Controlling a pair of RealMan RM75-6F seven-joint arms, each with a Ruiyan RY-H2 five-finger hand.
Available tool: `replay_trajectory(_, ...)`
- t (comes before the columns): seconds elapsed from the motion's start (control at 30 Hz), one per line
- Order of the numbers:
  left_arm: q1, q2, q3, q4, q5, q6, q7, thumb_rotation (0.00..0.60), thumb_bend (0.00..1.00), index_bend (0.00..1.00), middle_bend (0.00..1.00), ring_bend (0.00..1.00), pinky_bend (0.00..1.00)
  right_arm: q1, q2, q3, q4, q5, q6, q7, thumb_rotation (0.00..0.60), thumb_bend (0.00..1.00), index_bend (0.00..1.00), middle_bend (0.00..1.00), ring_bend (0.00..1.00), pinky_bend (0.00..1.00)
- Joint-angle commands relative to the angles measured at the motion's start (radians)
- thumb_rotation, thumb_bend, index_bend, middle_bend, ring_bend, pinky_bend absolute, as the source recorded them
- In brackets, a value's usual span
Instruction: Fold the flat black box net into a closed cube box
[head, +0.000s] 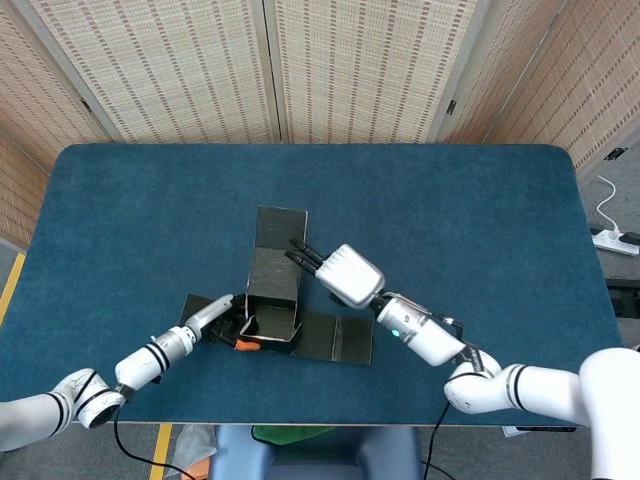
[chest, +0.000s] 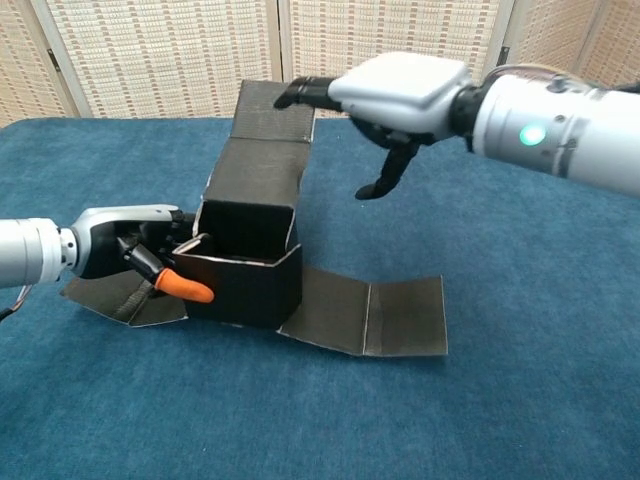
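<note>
Partly folded black box net (chest: 250, 255) near the front middle of the blue table (head: 450, 220), with walls raised around an open cavity. One long strip of panels (chest: 375, 315) lies flat toward the right; another (head: 277, 245) extends away toward the screen. The left hand (chest: 135, 250) presses against the box's left wall, fingers curled at the edge, an orange fingertip (chest: 185, 289) projecting. The right hand (chest: 395, 95) hovers above, fingers spread, holding nothing.
</note>
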Motion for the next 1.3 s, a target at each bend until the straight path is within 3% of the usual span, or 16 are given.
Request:
replay_trajectory(0.03, 0.005, 0.062, -0.001, -0.044, 0.009, 0.028, -0.140, 0.600, 0.20, 0.27, 0.28, 0.56, 0.77, -0.123, 0.092, 0.000, -0.073, -0.044, 0.163, 0.156, 0.600, 0.16, 0.00, 0.00, 0.67, 1.00)
replay_trajectory(0.2, 0.004, 0.120, 0.002, -0.076, 0.041, 0.073, -0.390, 0.600, 0.20, 0.26, 0.28, 0.56, 0.77, -0.230, 0.131, -0.001, -0.074, -0.058, 0.287, 0.339, 0.600, 0.16, 0.00, 0.00, 0.67, 1.00)
replay_trajectory(0.4, -0.009, 0.164, 0.020, -0.095, 0.105, 0.151, -0.692, 0.600, 0.20, 0.26, 0.28, 0.56, 0.78, -0.304, 0.106, -0.003, -0.024, -0.072, 0.350, 0.530, 0.600, 0.16, 0.00, 0.00, 0.67, 1.00)
replay_trajectory(0.6, -0.028, 0.187, 0.029, -0.125, 0.118, 0.184, -0.854, 0.600, 0.20, 0.26, 0.28, 0.56, 0.78, -0.319, 0.048, 0.023, 0.009, -0.086, 0.366, 0.668, 0.600, 0.16, 0.00, 0.00, 0.67, 1.00)
replay_trajectory(1.03, -0.052, 0.197, 0.040, -0.177, 0.127, 0.201, -0.871, 0.600, 0.20, 0.26, 0.28, 0.56, 0.76, -0.197, -0.194, 0.129, 0.085, -0.110, 0.309, 0.575, 0.600, 0.16, 0.00, 0.00, 0.68, 1.00)
replay_trajectory(1.3, -0.049, 0.181, 0.068, -0.133, 0.153, 0.213, -0.713, 0.600, 0.20, 0.25, 0.27, 0.56, 0.76, -0.139, -0.227, 0.178, 0.093, -0.127, 0.293, 0.512, 0.600, 0.15, 0.00, 0.01, 0.69, 1.00)
